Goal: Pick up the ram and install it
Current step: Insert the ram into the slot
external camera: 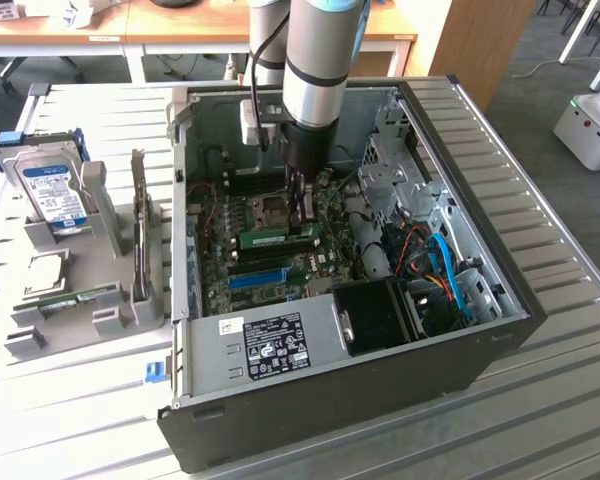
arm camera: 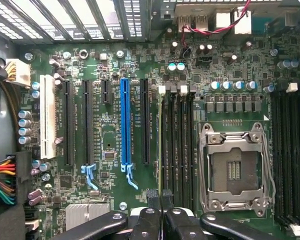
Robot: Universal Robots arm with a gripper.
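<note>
Gripper (external camera: 303,213) low inside the open computer case (external camera: 400,390) in the exterior view, fingers clamped on the ram (external camera: 273,238), upright on the motherboard (external camera: 325,262). Wrist view: gripper (arm camera: 160,199) pinching the ram (arm camera: 160,140), edge-on in a black slot, 1 more black slot between it and the blue slot (arm camera: 125,120).

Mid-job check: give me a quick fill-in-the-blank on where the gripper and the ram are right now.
1. The gripper, fingers shut, reaches down into the open computer ___.
2. The ram sits in the memory slot closest to the long ___ slot.
3. The hard drive stands in a grey holder on the exterior view's ___ side.
Missing words: case; blue; left.
</note>
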